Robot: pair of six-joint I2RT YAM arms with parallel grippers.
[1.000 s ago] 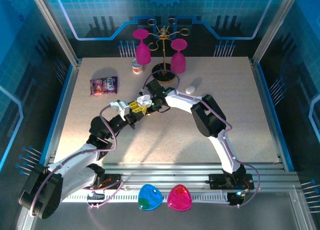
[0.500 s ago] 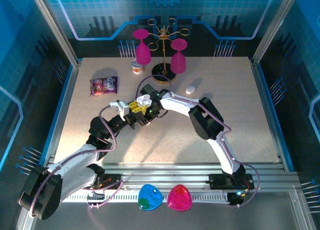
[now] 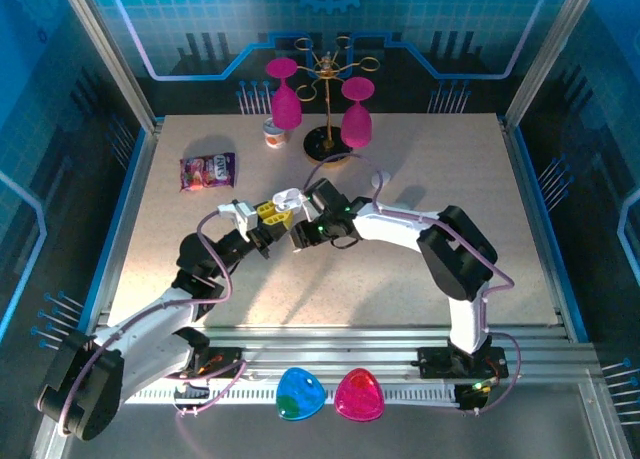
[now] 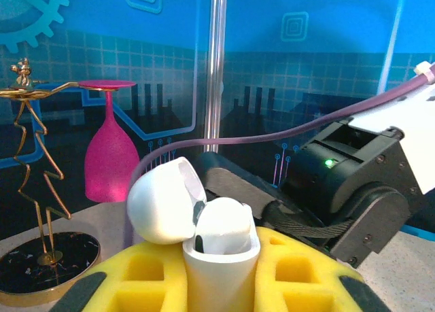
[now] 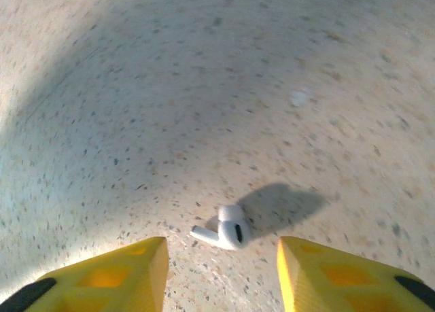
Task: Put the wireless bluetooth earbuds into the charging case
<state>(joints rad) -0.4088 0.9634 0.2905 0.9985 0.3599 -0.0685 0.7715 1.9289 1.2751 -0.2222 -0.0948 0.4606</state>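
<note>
Earbud (image 5: pixel 230 230) flat, stem pointing left

Blue circuit-patterned walls (image 3: pixel 420 19) and aluminium posts (image 3: pixel 110 59) enclose a brightly lit speckled beige table (image 3: pixel 450 159).

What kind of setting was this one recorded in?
Probably an enclosed robot test cell, not a home: blue circuit-print wall panels, aluminium frame posts, and a speckled table with props such as pink glasses on a gold rack.
</note>
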